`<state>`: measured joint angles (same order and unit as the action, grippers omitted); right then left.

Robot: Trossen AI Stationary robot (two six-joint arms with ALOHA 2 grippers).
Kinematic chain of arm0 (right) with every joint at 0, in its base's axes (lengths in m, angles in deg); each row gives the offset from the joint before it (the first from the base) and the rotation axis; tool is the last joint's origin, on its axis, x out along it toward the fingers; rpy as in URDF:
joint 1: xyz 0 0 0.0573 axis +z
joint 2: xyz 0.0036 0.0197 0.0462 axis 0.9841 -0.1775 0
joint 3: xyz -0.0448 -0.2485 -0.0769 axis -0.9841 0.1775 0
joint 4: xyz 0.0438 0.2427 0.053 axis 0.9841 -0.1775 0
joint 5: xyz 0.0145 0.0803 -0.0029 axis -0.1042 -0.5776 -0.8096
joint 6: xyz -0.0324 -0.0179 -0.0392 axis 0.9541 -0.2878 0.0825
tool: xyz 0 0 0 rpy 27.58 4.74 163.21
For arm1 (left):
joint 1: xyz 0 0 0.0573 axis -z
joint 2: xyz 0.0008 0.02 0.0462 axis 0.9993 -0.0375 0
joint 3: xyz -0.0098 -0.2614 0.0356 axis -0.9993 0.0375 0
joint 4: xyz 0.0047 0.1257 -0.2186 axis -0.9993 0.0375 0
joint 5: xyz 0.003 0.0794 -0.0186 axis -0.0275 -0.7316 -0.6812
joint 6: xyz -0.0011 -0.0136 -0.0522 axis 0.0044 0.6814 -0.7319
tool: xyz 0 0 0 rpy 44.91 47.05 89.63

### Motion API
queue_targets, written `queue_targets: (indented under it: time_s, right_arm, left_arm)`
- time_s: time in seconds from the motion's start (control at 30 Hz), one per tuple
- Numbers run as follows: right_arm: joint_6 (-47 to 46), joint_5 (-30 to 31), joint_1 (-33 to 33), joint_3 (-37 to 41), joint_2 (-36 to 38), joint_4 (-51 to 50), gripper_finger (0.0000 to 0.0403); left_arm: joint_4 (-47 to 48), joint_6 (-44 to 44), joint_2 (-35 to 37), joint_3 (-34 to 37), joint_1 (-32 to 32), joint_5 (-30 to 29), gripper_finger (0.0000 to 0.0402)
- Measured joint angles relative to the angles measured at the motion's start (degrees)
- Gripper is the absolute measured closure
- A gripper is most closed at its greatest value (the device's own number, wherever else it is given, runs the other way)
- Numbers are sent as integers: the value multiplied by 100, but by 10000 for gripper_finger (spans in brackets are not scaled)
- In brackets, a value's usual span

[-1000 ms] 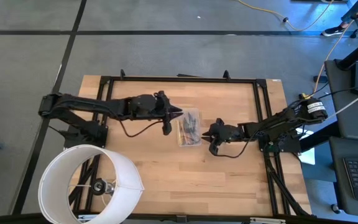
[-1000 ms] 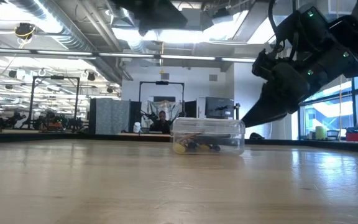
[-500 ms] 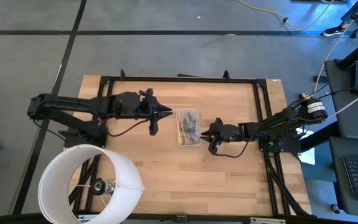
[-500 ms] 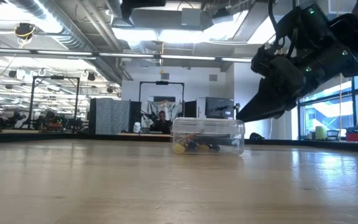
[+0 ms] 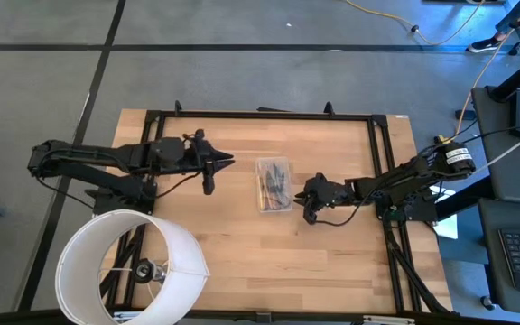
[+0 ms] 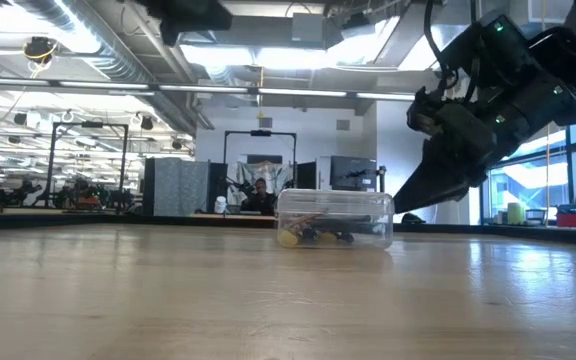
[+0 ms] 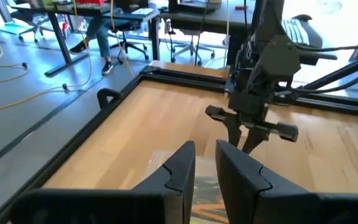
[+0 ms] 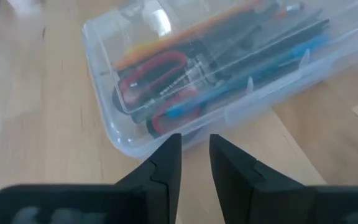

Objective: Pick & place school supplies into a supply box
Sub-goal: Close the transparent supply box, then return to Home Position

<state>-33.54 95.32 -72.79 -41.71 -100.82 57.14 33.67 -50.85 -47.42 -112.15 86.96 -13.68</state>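
The pens and scissors (image 8: 166,81) lie inside the closed box (image 5: 273,184). Both narrow, empty claws flank it: left claw (image 5: 213,170) at nine o'clock, right claw (image 5: 307,204) at four. Packing looks finished; next, both arms retreat.

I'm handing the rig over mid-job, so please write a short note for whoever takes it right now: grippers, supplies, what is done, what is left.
Left gripper: to the left of the small clear plastic rectangular supply box, well clear of it, jaws nearly closed, holding nothing.
Right gripper: just right of the box, low by the table, jaws narrowly apart, holding nothing.
Supplies: red-handled scissors, orange pencil and blue and black pens lie inside the box, whose clear lid is on.
Done: no loose supplies show on the wooden table.
Left: apparently nothing; confirm the lid is seated, then park both arms.
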Motion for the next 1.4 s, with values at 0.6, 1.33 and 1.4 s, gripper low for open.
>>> queue_targets:
  time_s: [0.6, 1.33, 1.4]
  right_arm:
    - [178, -16, 0, -462, -498, 98, 315]
    - [513, -756, 222, -268, 2497, -2419, 315]
    - [557, -761, 222, -47, 2849, -2273, 315]
  left_arm:
    - [-390, -259, 1418, 1373, 4, -11, 343]
    - [-2423, -575, 3400, 4498, 0, 214, 343]
    - [-2305, -611, 3564, 4559, -1, 185, 343]
